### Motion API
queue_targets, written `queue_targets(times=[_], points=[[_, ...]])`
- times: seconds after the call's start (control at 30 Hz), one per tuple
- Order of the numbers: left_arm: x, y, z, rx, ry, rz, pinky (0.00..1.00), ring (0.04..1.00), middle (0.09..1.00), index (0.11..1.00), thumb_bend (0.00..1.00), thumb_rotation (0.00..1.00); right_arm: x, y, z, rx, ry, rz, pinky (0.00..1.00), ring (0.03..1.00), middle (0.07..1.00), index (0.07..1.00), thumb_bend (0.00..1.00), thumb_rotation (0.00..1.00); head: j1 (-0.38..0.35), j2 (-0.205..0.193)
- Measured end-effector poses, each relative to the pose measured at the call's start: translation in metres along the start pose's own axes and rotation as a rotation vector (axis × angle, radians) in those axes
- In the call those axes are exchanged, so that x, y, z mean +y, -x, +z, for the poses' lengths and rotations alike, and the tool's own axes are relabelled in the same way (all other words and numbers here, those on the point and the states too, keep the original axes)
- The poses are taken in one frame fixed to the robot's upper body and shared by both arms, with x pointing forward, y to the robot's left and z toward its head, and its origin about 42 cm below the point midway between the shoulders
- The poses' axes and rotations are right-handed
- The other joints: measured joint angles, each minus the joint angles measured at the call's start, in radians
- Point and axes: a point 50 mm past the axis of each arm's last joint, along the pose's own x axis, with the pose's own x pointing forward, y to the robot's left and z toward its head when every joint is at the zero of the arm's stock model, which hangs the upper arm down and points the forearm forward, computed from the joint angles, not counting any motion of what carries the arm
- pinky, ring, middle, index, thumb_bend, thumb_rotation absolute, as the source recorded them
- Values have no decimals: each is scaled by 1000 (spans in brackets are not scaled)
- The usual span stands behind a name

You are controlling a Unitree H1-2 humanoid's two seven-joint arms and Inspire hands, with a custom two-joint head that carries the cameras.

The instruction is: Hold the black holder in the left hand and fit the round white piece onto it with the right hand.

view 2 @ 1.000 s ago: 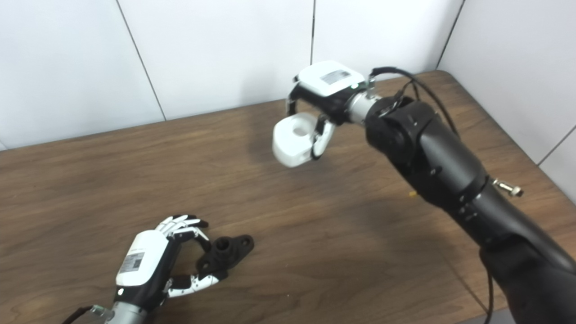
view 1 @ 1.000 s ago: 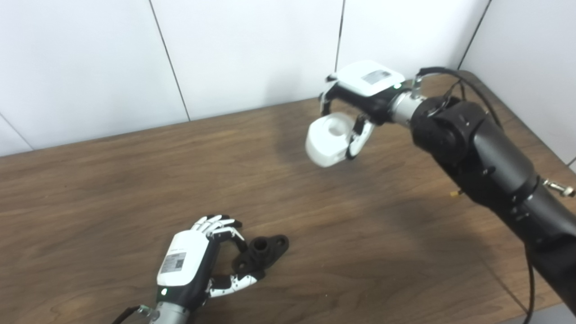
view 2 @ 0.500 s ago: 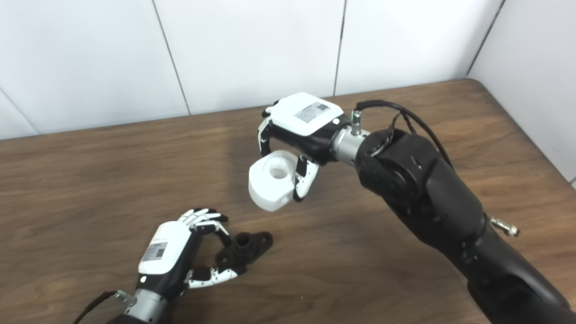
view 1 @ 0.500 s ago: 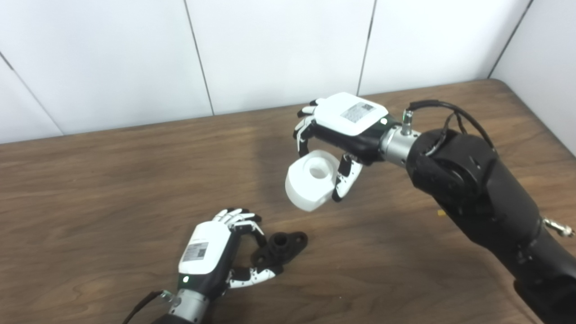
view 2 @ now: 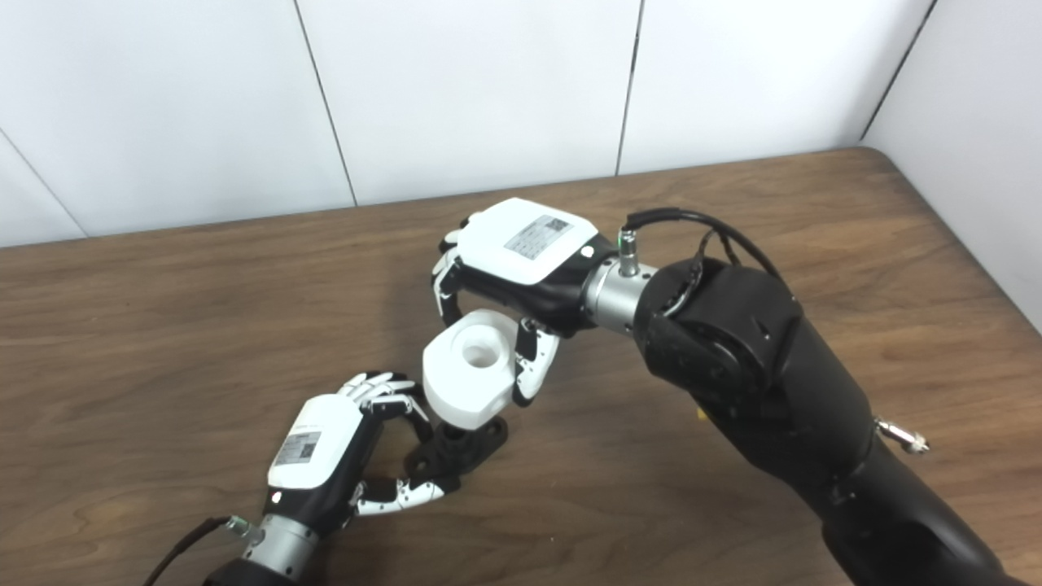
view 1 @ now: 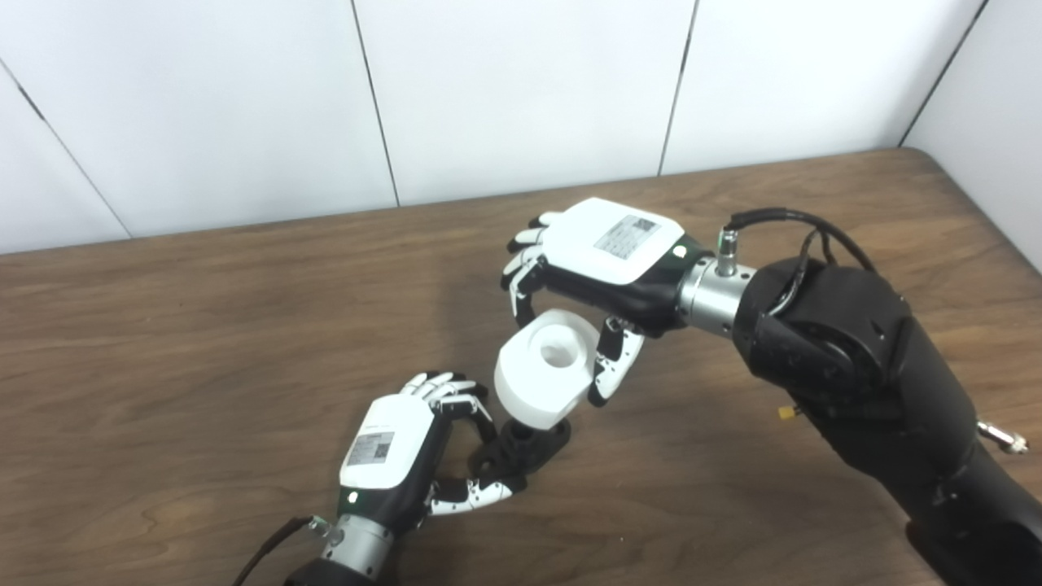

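The black holder (view 1: 525, 447) rests on the wooden table (view 1: 203, 325), gripped at its left end by my left hand (view 1: 407, 460), whose fingers and thumb close around it. My right hand (view 1: 590, 273) is shut on the round white piece (view 1: 541, 374), which has a hole in its top. The white piece hangs directly over the holder and covers the holder's raised hub; whether they touch cannot be told. In the right eye view the white piece (view 2: 472, 378) sits just above the holder (view 2: 460, 448).
White wall panels (view 1: 521, 89) stand behind the table's far edge. A small yellow bit (view 1: 785, 413) sticks out from the right forearm. The table's right corner (view 1: 936, 163) is near the side wall.
The right hand has carried the white piece down and left, from well above the table to just over the holder. The left hand keeps its hold. The camera view has also shifted.
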Motion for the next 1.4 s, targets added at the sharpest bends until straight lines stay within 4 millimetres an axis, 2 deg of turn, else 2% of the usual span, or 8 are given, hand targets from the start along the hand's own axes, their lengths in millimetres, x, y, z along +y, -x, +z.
queue_targets(times=[0.33, 0.57, 1.03, 1.4], points=[[-2, -2, 3, -5, 4, 12, 903, 840, 767, 485, 524, 56, 4, 0, 8, -34, -25, 10, 876, 919, 796, 483, 525, 140, 6, 11], [-2, -2, 3, -5, 4, 13, 900, 840, 767, 485, 524, 57, 14, -1, 13, -50, -64, 35, 867, 922, 798, 484, 525, 138, 11, 14], [-3, -3, 3, -1, 4, 17, 899, 840, 767, 485, 524, 57, 29, -10, 15, -60, -111, 82, 878, 926, 804, 485, 525, 137, 3, 23], [-3, -5, 4, 0, 5, 17, 901, 836, 765, 484, 524, 56, 29, -12, 16, -80, -95, 67, 888, 933, 797, 484, 525, 137, 3, 26]])
